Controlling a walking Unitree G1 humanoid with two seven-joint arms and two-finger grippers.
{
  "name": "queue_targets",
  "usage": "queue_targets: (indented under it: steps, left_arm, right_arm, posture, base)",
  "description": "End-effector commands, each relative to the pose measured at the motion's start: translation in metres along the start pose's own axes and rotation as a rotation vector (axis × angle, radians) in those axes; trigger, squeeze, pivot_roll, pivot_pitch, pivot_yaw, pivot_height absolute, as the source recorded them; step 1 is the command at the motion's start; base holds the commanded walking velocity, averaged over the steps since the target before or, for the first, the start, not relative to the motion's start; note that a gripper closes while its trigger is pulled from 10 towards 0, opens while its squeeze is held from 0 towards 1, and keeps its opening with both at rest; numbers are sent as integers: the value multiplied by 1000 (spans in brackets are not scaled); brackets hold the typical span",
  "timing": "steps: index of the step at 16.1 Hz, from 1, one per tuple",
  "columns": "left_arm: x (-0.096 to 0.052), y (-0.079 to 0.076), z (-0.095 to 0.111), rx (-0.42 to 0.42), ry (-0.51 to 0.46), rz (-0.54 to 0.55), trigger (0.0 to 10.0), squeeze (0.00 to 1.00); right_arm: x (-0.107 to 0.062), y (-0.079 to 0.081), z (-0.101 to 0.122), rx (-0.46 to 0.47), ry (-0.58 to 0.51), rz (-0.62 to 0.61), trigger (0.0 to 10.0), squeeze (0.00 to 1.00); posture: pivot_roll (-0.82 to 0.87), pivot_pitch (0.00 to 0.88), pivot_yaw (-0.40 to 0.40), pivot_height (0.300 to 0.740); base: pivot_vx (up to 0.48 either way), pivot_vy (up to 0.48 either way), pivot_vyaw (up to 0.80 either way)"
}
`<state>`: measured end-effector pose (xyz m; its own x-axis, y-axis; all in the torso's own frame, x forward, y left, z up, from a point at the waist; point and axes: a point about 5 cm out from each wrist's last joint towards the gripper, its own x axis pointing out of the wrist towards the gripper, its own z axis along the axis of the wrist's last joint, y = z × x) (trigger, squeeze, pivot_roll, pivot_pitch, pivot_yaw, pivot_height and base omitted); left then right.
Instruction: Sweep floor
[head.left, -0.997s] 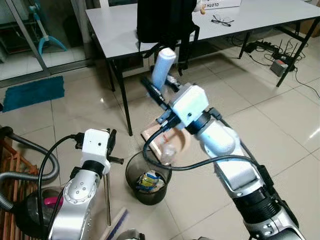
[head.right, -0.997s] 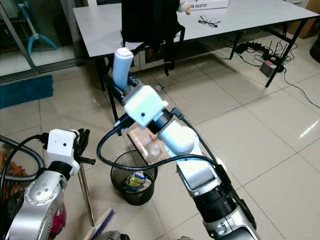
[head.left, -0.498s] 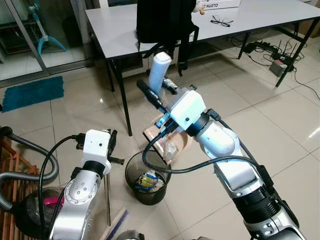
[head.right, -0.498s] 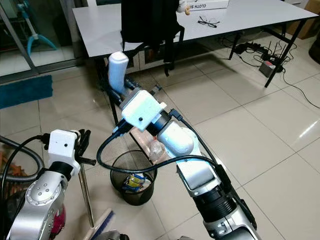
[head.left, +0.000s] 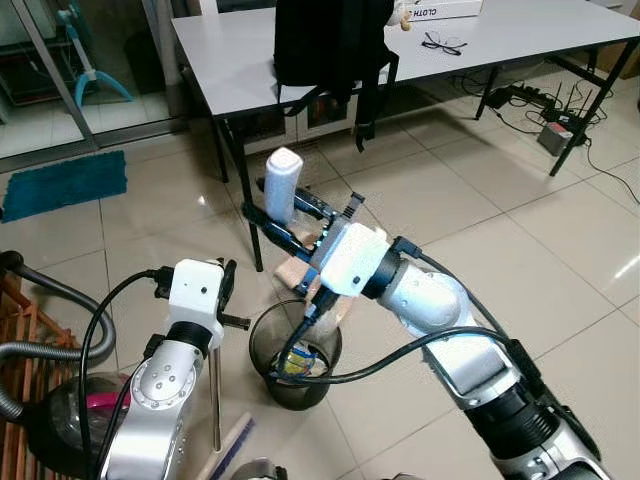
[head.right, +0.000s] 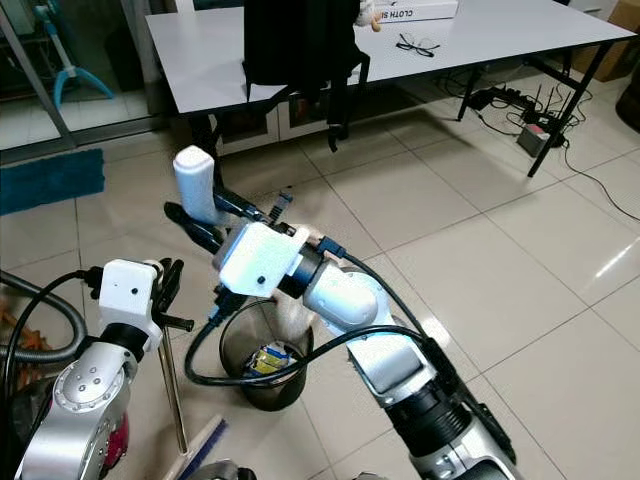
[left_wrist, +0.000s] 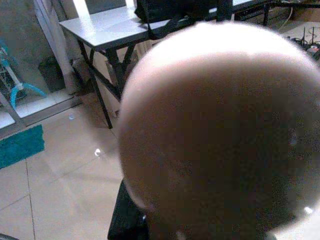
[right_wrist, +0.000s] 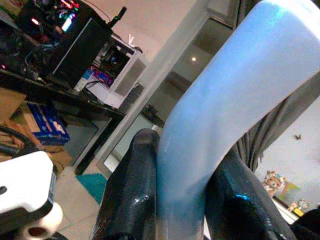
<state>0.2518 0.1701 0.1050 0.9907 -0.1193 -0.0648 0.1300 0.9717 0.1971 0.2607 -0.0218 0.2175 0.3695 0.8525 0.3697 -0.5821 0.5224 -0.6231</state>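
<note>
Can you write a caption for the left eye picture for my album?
The right gripper tips a dustpan by its white handle over a black trash bin.

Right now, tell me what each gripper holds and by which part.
Right gripper: the dustpan, by its white handle. Left gripper: the broom's thin metal pole.

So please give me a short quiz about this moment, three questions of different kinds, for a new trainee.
1. True or false: the right claw is shut on the white dustpan handle.
2. What stands directly below the tipped dustpan? A) the blue mat B) the black mesh bin C) the grey table
3. Fill the gap: on the grey table lies a pair of ____.

Key: 1 true; 2 B; 3 glasses
</note>
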Motion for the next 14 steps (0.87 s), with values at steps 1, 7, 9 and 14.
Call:
queue_targets:
  steps: [1, 7, 9, 14]
  left_arm:
    - [0, 0, 7, 19, -32, -2, 10000, 0]
    - [0, -2, 9, 20, -38, -6, 10000, 0]
    - [1, -1, 10, 22, -38, -4, 10000, 0]
    - [2, 1, 11, -1, -38, -4, 10000, 0]
  right_arm:
    - [3, -2, 15, -73, -76, 31, 10000, 0]
    - [2, -26, 18, -148, -80, -124, 10000, 0]
    - [-7, -76, 29, -181, -85, -453, 10000, 0]
    - [-84, -155, 15, -236, 164, -995, 10000, 0]
  posture:
    - [36, 59, 25, 740]
    - [39, 52, 26, 740]
    - [36, 54, 25, 740]
    - [27, 62, 28, 740]
  base:
    - [0, 0, 0]
    - [0, 0, 0]
    - [0, 0, 0]
    - [0, 0, 0]
